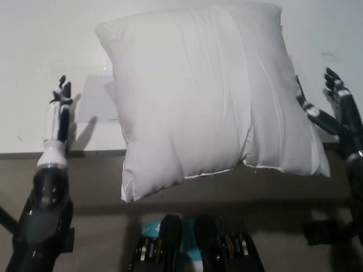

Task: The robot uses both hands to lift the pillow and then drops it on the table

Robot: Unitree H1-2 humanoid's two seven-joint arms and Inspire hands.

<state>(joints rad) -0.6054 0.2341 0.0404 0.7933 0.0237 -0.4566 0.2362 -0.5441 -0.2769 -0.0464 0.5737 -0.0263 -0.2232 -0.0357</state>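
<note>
You're looking at a dim, grainy, soft frame: the pillow [198,96] is the brightest patch, slightly washed out, the white table [34,73] greyish, a shadow falls just right of the left hand [58,116], and below the edge turns murky

table [34,68] middle hidden behind the pillow [198,96]

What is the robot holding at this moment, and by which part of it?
Nothing is held. The left hand and right hand stand open, apart from the sides of the pillow.
</note>
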